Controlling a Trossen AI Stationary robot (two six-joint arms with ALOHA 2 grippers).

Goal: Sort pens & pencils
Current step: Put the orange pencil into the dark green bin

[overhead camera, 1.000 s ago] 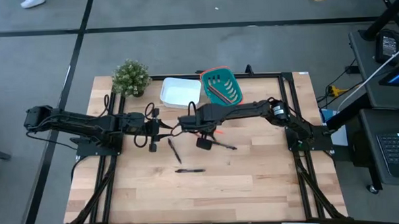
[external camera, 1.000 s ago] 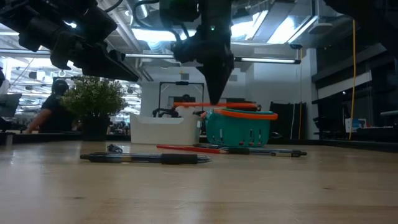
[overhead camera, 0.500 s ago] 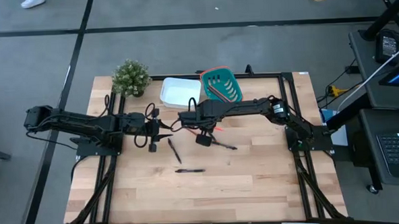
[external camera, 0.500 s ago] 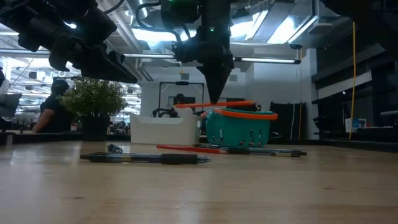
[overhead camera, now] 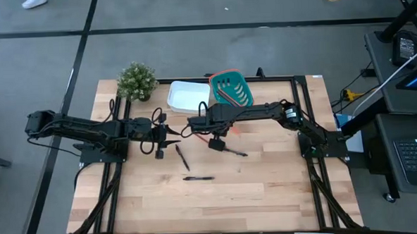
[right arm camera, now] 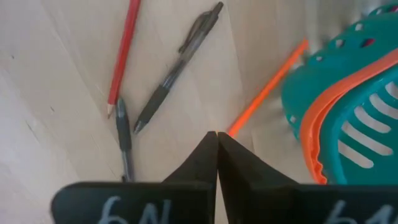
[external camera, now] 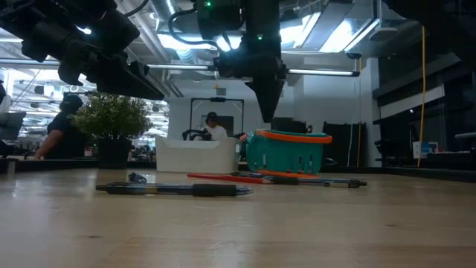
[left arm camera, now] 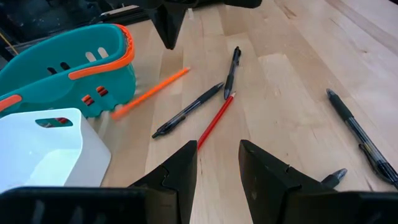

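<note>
We see the right claw (right arm camera: 216, 144) pinched closed, empty, hanging above pens (right arm camera: 175, 70) and pencils (right arm camera: 125, 45) on the worktop (right arm camera: 50, 93) beside the teal basket (right arm camera: 348, 106). Left claw (left arm camera: 217, 171) parted, hovering nearby; basket contents unclear.

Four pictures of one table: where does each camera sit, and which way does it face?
High: overhead, facing down; both arms, teal basket.
Low: table height, facing the room; right claw hangs above the pens.
Left wrist: on the left arm, past its open claw toward pens.
Right wrist: on the right arm, its shut claw pointing down.
Both wrist views share the orange pencil.
</note>
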